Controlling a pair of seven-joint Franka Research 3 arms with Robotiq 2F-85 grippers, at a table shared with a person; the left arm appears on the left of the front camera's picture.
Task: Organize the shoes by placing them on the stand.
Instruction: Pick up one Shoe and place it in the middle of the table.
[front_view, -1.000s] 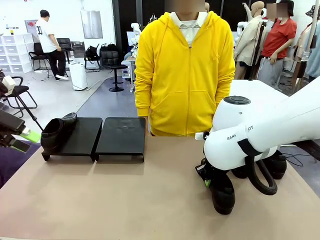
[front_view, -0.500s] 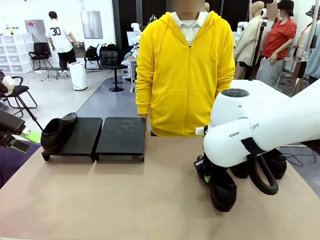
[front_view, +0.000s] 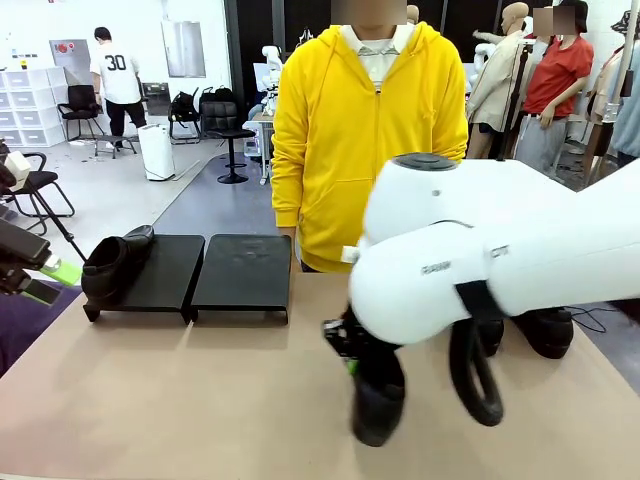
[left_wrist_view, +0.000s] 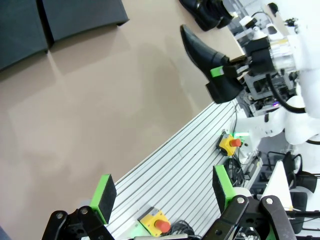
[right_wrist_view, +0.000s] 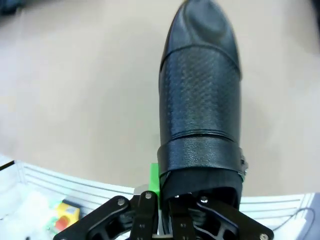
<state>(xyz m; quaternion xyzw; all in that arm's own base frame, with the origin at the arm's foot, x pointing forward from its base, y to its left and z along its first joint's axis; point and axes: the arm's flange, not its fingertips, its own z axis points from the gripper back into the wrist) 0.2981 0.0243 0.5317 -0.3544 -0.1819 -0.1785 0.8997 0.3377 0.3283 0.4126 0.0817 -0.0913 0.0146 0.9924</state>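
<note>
1. The right gripper (right_wrist_view: 164, 186) is clamped on the heel collar of a black dress shoe (right_wrist_view: 200, 100), held above the tabletop (front_view: 200, 400) — the grip should be kept firm.
2. It should be set on the bare panel of the stand (front_view: 245, 272), beside the placed shoe (front_view: 113, 265).
3. The left gripper (left_wrist_view: 163, 191) is spread wide — empty.

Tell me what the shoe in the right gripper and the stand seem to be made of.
The shoe: black leather or an imitation, the look leaves it open; toe smooth with a soft shine, middle band finely pebbled. The stand: rigid black sheet, perhaps plastic or painted metal; its panels look flat and matte with a faint sheen.
</note>
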